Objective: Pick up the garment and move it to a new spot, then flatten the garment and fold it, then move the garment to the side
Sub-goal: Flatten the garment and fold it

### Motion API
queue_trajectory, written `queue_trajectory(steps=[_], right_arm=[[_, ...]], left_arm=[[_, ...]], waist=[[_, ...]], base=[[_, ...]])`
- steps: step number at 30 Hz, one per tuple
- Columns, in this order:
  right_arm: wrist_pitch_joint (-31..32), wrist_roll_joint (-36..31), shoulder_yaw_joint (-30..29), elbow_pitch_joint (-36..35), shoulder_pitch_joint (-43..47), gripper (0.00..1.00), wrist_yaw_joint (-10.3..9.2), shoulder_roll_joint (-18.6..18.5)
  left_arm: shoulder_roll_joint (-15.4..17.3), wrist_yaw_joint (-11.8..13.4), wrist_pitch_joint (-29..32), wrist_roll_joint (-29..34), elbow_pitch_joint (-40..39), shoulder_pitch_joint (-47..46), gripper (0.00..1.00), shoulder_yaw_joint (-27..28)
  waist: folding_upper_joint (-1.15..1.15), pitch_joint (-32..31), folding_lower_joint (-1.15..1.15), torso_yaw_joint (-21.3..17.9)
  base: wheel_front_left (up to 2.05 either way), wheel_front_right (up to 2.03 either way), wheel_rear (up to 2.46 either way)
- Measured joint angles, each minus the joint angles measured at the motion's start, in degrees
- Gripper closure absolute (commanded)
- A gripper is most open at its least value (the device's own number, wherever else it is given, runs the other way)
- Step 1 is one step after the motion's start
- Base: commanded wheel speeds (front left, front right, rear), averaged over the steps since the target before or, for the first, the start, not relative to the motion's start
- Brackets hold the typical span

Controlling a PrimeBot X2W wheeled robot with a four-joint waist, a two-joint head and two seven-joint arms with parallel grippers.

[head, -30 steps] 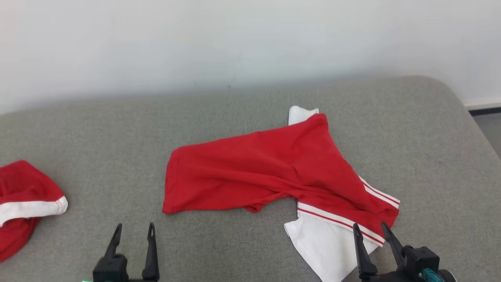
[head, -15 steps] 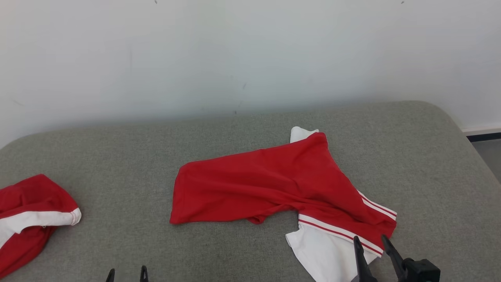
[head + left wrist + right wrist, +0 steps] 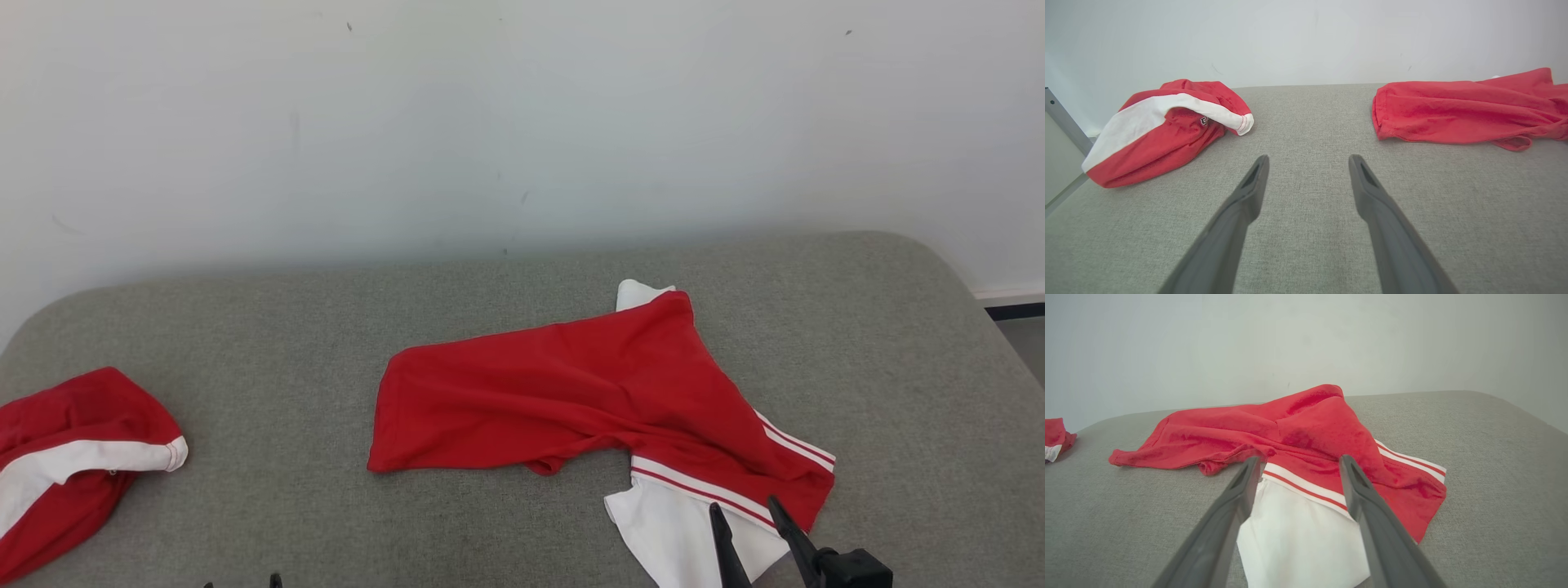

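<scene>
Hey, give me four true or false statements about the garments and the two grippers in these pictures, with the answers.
1. The right gripper is open and points at the striped garment. True.
2. The left gripper is shut on cloth. False: it is open over bare grey cushion.
3. A second red and white garment lies at the cushion's left edge. True.
4. The two garments overlap. False: bare cushion separates them.

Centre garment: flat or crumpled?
Crumpled: the red garment lies creased and partly folded over itself, white panel showing beneath.
</scene>
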Motion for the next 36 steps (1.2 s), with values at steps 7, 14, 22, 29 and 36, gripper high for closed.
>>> queue_trajectory(steps=[7, 14, 22, 29, 36], right_arm=[[0.00, -0.03, 0.79, -0.26, 0.10, 0.00, 0.00, 0.00], [0.00, -0.34, 3.24, 3.37, 0.27, 0.00, 0.00, -0.01], [0.00, -1.37, 4.66, 9.23, 1.35, 0.00, 0.00, -0.01], [0.00, 1.30, 4.68, 12.33, 1.03, 0.00, 0.00, -0.01], [0.00, 5.27, 3.53, 13.69, 0.18, 0.00, 0.00, -0.01]], left_arm=[[-0.10, -0.01, 0.00, 0.00, 0.01, -0.02, 0.00, 0.80], [-0.16, -0.70, 0.00, -0.09, 0.67, -0.34, 0.00, -0.34], [-0.21, -0.69, 0.00, -1.53, 2.12, -1.36, 0.00, -4.03], [-0.21, -0.76, 0.00, -1.51, 2.59, -2.52, 0.00, -5.27], [-0.21, -1.03, 0.00, -1.15, 2.79, -3.27, 0.00, -5.80]], waist=[[0.00, 0.40, 0.00, -0.07], [0.00, 1.84, 0.00, -0.03], [0.00, 4.27, 0.01, 0.02], [0.01, 5.52, 0.01, -0.02], [0.00, 6.40, 0.01, 0.46]], base=[[0.00, 0.00, 0.00], [0.00, 0.00, 0.00], [0.00, 0.00, 0.00], [0.00, 0.00, 0.00], [0.00, 0.00, 0.00]])
